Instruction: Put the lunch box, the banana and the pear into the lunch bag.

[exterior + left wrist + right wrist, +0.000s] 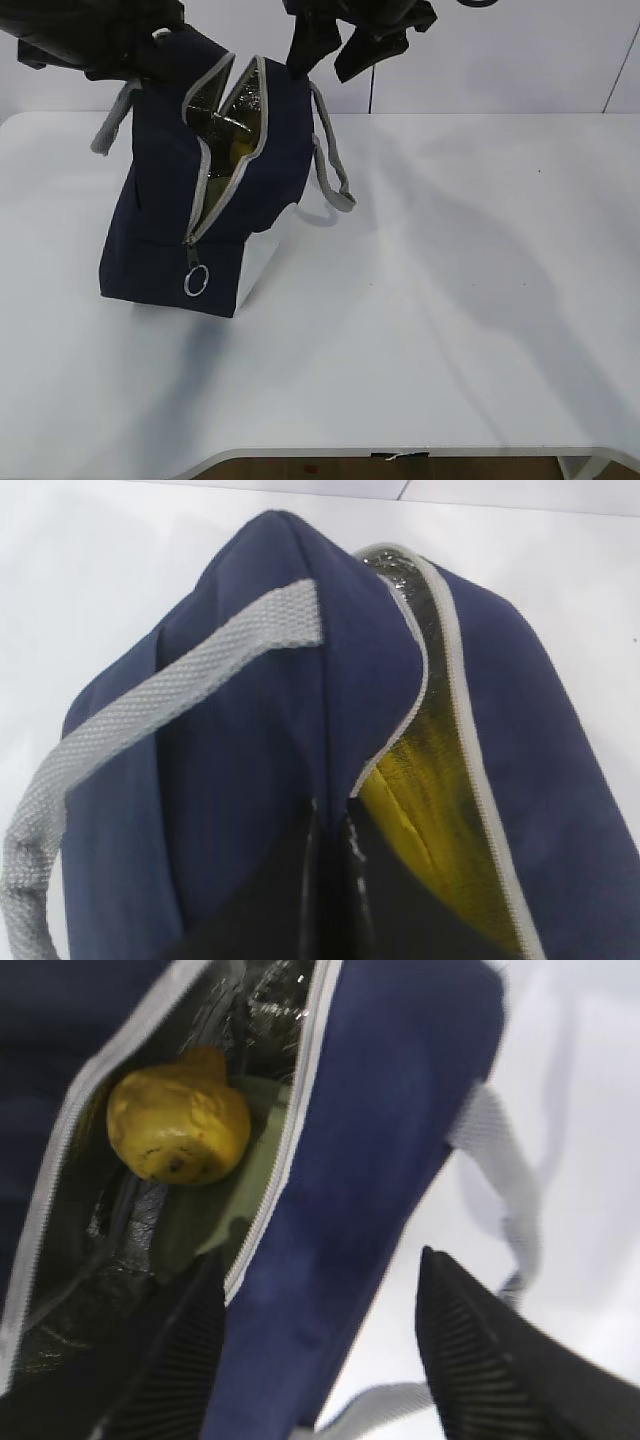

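Lunch bag (165,240) stands at left-centre of the exterior frame on the white surface (450,330), zipper run open, ring pull (196,282) hanging at the lower front. Left gripper (330,880) is clamped shut on the bag's top edge beside the opening, probably to keep the mouth spread and the bag upright for loading. Right gripper (320,1350) has its jaws spread wide and empty, close to the other navy wall's top outer corner. Contents: the pear (180,1125), upper left of the right wrist frame, rests on a pale green surface, likely the lunch box (215,1210) lid, against the foil lining. Banana not identifiable in any view; a yellow patch inside the left wrist view may be reflection.
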Robot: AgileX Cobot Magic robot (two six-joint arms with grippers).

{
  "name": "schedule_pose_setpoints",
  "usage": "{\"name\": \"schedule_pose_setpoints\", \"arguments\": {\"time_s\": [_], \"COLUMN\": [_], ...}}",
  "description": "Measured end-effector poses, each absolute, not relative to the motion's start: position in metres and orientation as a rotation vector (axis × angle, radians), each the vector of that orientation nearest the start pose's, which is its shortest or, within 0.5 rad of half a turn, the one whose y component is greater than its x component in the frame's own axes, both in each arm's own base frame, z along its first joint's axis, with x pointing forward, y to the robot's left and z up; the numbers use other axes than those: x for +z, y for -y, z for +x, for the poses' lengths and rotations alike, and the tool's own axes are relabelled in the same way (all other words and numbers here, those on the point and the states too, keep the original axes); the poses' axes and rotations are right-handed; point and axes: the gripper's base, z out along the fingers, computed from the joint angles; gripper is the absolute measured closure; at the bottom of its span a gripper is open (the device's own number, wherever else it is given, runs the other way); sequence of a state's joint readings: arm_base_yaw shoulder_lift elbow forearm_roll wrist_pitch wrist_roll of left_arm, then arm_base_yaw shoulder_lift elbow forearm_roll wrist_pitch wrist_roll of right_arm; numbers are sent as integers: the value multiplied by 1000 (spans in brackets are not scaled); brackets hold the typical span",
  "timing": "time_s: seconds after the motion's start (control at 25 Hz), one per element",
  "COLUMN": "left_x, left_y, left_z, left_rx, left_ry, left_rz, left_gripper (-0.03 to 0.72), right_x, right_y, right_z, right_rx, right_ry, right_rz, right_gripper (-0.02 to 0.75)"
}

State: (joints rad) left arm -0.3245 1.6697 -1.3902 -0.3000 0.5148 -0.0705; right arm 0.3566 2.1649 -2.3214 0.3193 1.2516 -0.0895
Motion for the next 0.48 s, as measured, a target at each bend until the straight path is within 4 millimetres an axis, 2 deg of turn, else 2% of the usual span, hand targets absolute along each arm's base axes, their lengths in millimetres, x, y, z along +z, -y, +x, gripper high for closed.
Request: {"name": "schedule_pose_setpoints", "arguments": {"time_s": [0.24, 0.48], "left_x": [316, 316], "left_y": [134, 133], "left_z": [362, 362], "left_rx": [-471, -451], "left_ry": [-2299, -2304], "left_rz": [99, 114], "left_gripper": [693, 693], "right_x": [336, 309], "right_y": [-196, -202], "right_z": [438, 448], "right_rx": [600, 638], "right_ry": [-2539, -2592], "right_rz": [-547, -551], "right_gripper": [248, 314]}}
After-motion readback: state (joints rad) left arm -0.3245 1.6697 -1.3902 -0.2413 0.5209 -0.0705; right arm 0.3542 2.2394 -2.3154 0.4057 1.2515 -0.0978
